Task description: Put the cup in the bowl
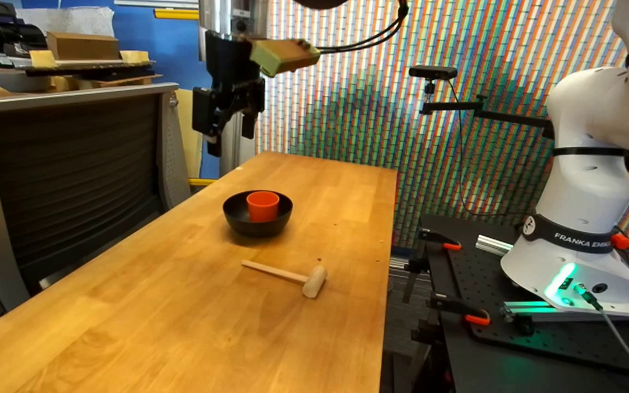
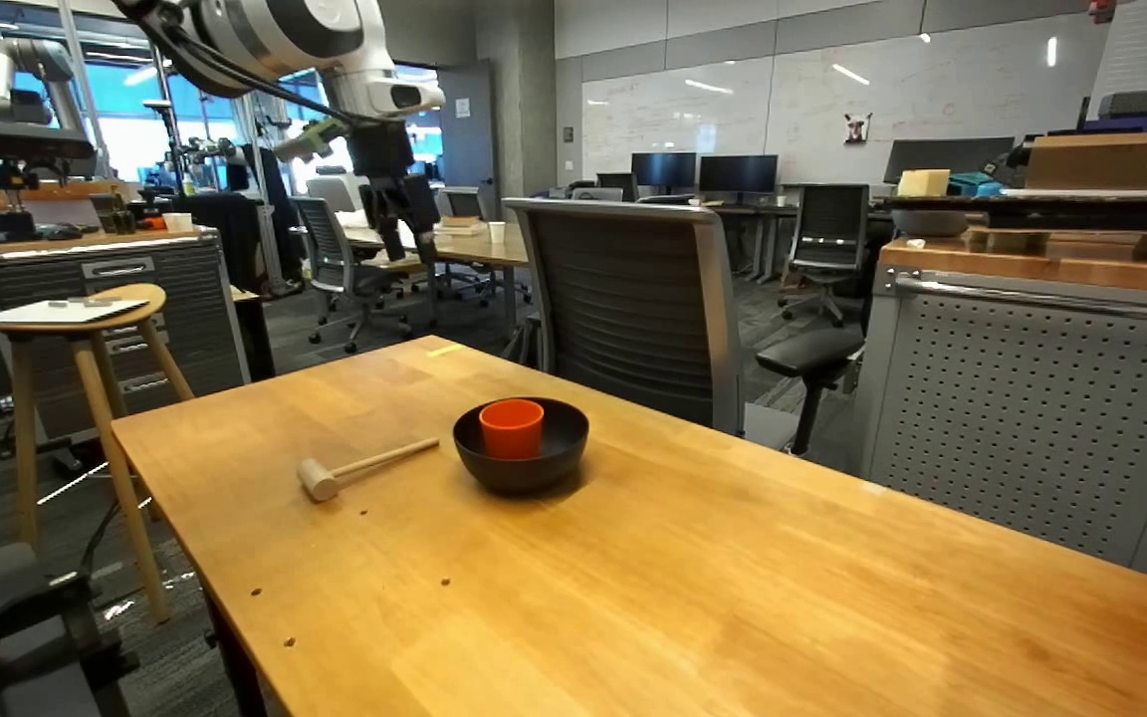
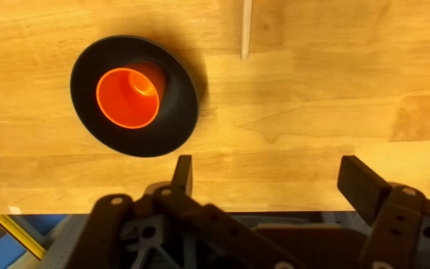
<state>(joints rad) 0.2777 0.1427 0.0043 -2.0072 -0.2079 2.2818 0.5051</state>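
The orange-red cup (image 1: pixel 263 207) stands upright inside the black bowl (image 1: pixel 255 229) on the wooden table. Both show in an exterior view, the cup (image 2: pixel 511 431) within the bowl (image 2: pixel 522 480). In the wrist view the cup (image 3: pixel 127 99) sits inside the bowl (image 3: pixel 175 123), at upper left. My gripper (image 1: pixel 231 140) is high above the table, apart from the cup and bowl. It also shows in an exterior view (image 2: pixel 411 245). In the wrist view the gripper (image 3: pixel 267 160) has its fingers wide apart with nothing between them. The cup's base is partly hidden by the bowl's wall.
A wooden mallet (image 1: pixel 314 281) lies on the table (image 1: pixel 183 311) near the bowl; its handle end (image 3: pixel 246 30) shows in the wrist view. A black office chair (image 2: pixel 623 299) stands against the table's long edge. A camera on an arm (image 1: pixel 433 72) stands near the robot base.
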